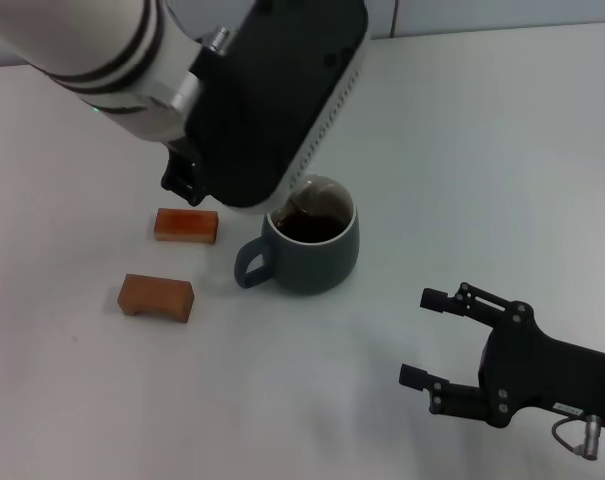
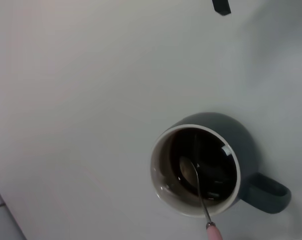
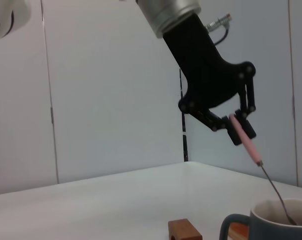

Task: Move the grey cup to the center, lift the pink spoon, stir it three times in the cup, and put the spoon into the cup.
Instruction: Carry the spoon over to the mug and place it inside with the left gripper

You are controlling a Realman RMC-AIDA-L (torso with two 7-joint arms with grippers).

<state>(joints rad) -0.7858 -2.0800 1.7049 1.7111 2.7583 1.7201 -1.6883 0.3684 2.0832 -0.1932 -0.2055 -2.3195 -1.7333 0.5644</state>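
The grey cup (image 1: 312,250) stands near the table's middle with its handle toward my left, holding dark liquid. It also shows in the left wrist view (image 2: 245,145) and the right wrist view (image 3: 280,222). My left gripper (image 3: 235,127) is shut on the pink spoon (image 3: 245,140) and holds it tilted above the cup. The spoon's metal bowl (image 2: 188,170) sits in the liquid. In the head view my left arm (image 1: 272,100) hangs over the cup's far side and hides the gripper. My right gripper (image 1: 419,337) is open and empty on the near right of the cup.
Two orange-brown blocks (image 1: 186,224) (image 1: 157,297) lie on the white table (image 1: 482,150) to the left of the cup. One block also shows in the right wrist view (image 3: 184,230). A pale wall stands behind the table.
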